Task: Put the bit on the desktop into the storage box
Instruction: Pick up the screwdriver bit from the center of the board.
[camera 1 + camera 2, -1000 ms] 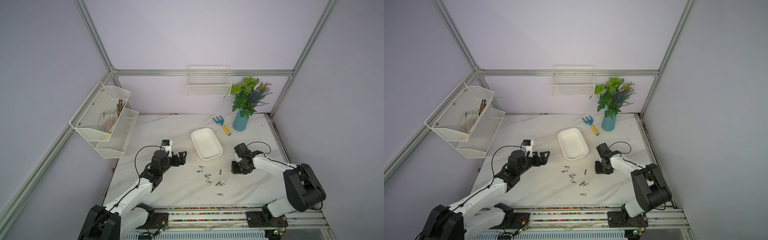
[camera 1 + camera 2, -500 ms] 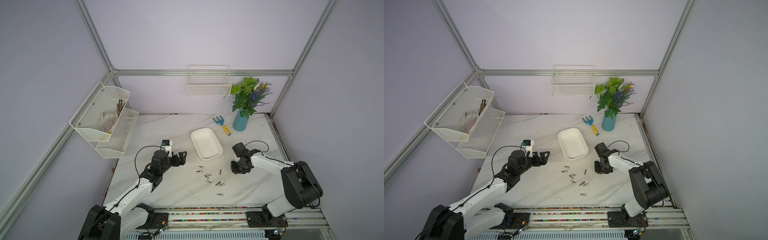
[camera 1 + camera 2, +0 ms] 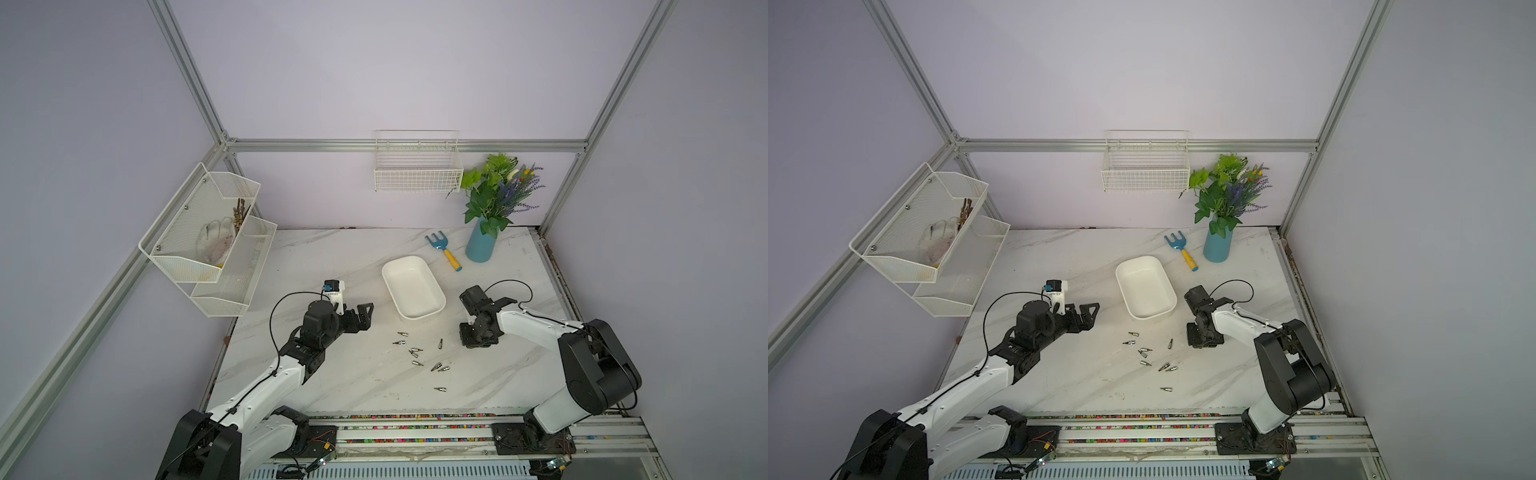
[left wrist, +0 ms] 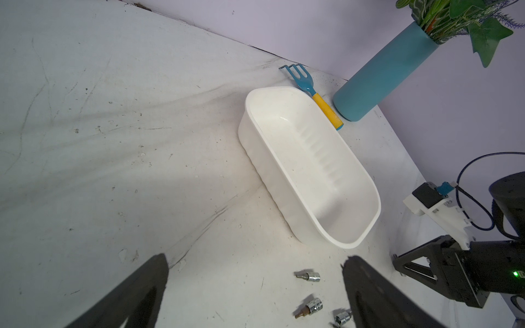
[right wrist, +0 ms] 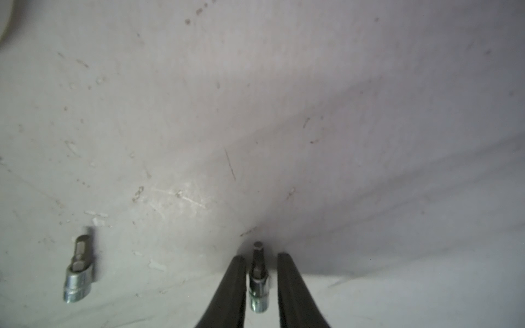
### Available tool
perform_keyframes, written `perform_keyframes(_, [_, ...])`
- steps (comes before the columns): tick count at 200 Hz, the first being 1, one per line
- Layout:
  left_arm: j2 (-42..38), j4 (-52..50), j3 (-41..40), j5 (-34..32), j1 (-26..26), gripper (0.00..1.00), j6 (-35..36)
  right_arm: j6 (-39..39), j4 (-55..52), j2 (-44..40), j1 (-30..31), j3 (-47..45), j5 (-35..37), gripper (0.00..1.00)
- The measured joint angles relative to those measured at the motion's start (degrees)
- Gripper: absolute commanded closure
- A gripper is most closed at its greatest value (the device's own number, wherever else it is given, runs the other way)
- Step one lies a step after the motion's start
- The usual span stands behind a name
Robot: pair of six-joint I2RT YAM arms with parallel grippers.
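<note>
1. While the right gripper (image 5: 260,255) stands low over the table (image 3: 332,257), its two fingers sit close on either side of one bit (image 5: 258,279). Narrow gaps seem to show alongside, so whether the bit is already pinched cannot be told.
2. This bit appears to rest on the table. Its long axis runs parallel to the fingers, with the hex tip pointing out past the fingertips and the chrome socket end pointing back toward the wrist.
3. A second bit (image 5: 78,269) lies near but apart, roughly parallel, with its tip the same way.
4. Other loose bits (image 3: 414,350) are scattered on the table between the two arms, at mixed headings.
5. The left gripper (image 4: 257,259) is spread wide, holds nothing and hovers beside the scatter.
6. The storage box (image 3: 413,286) stands just beyond the scatter, near the right gripper but not touching it. Its interior is bare.
7. Progress, as a judgement: no bit is stored. Lifting, carrying and releasing this bit are all left to do, then the same for every other bit.
</note>
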Motion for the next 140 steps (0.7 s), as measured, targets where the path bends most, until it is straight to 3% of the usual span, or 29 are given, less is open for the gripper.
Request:
perform_keyframes(46, [-0.02,0.00,0.00,-0.24,0.00,0.00,0.00,0.35,-0.42,0.17,0.17,0.17,0.57,0.85])
perform_keyframes(140, [-0.02,0.00,0.00,-0.83,0.00,0.00,0.00,1.22,-1.95,-0.81,0.37,0.46,0.37,0.89])
